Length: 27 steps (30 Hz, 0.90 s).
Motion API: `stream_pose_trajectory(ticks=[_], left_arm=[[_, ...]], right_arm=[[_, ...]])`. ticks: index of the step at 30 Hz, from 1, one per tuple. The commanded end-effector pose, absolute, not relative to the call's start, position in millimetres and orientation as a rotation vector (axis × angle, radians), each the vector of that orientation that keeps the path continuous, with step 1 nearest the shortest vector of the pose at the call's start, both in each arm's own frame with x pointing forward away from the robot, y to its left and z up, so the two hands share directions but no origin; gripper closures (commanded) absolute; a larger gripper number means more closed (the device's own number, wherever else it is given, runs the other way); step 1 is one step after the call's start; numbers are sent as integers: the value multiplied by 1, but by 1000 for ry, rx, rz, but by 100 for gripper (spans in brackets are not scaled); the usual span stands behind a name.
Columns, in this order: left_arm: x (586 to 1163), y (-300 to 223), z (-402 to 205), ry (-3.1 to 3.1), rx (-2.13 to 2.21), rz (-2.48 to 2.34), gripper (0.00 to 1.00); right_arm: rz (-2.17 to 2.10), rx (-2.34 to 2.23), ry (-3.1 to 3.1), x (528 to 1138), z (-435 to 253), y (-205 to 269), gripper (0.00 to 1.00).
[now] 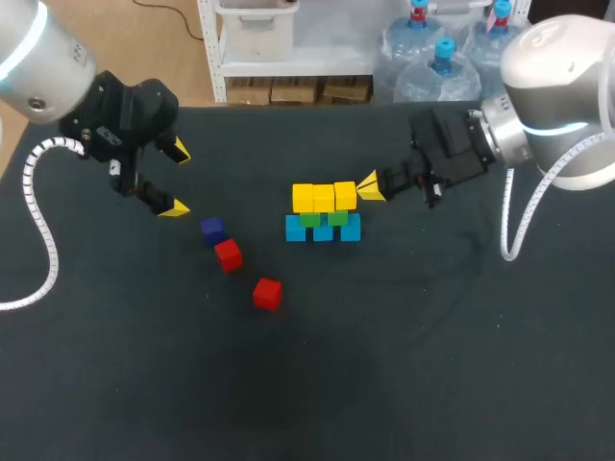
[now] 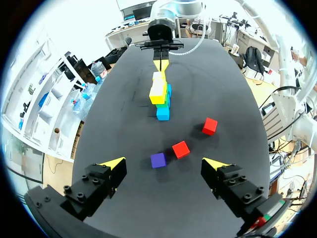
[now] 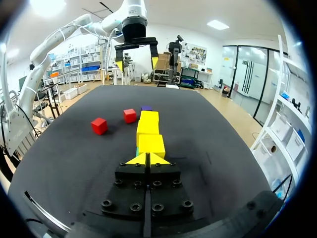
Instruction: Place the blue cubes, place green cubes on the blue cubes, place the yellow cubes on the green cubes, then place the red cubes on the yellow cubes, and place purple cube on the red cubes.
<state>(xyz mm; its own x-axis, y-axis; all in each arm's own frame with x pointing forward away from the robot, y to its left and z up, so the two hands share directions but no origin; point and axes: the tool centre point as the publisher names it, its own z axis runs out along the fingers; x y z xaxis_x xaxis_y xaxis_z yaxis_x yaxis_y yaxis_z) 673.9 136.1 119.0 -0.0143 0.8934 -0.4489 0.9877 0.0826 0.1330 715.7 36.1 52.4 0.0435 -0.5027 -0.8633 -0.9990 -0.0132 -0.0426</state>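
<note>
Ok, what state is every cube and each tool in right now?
Three blue cubes: side by side on the black table, bottom layer.
Two green cubes: stacked on the blue cubes.
Three yellow cubes: stacked on the green cubes.
Two red cubes: loose on the table, unstacked.
One purple cube: loose, beside a red cube.
The left tool: open, empty.
The right tool: shut, empty, tips by the end yellow cube.

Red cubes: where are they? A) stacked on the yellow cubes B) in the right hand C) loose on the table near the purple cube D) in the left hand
C: both red cubes lie on the table near the purple cube, clear of the yellow cubes.
</note>
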Motion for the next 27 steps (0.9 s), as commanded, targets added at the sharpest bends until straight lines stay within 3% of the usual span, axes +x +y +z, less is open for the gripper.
stream_pose_trajectory(ticks=[1, 27], left_arm=[[674, 137, 118, 1945, 1855, -308, 0], [674, 137, 118, 1945, 1855, -308, 0]], right_arm=[[880, -1608, 1546, 717, 52, 36, 100], [885, -1616, 1542, 715, 52, 42, 100]])
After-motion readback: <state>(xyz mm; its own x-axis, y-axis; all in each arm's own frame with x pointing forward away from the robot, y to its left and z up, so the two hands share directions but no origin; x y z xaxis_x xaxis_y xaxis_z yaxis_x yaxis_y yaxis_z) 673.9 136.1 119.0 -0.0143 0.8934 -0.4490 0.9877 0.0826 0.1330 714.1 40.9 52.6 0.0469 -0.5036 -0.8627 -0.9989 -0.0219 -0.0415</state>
